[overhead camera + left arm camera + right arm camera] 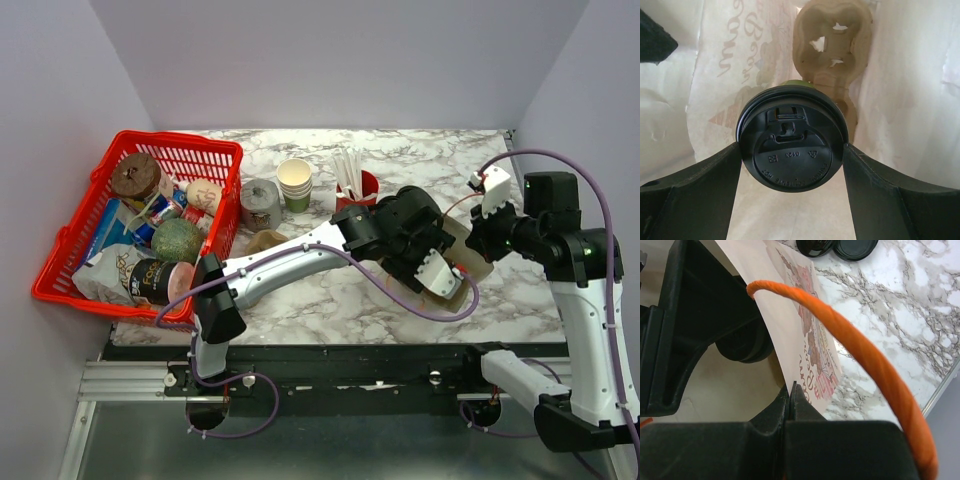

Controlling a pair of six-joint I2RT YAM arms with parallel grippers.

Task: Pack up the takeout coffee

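Takeout coffee (790,156) gripped by left end effector (792,147), already inside paper bag (905,75) over pulp cup carrier (832,45); right end effector (789,407) clamped on bag edge; seating + release prob. left.

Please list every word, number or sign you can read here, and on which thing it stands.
"0123": embossed on the black lid of the coffee cup, beside a triangle sign.
Script letters on the paper bag: reversed through the paper, unreadable.
Labels in the red basket: too small to read.
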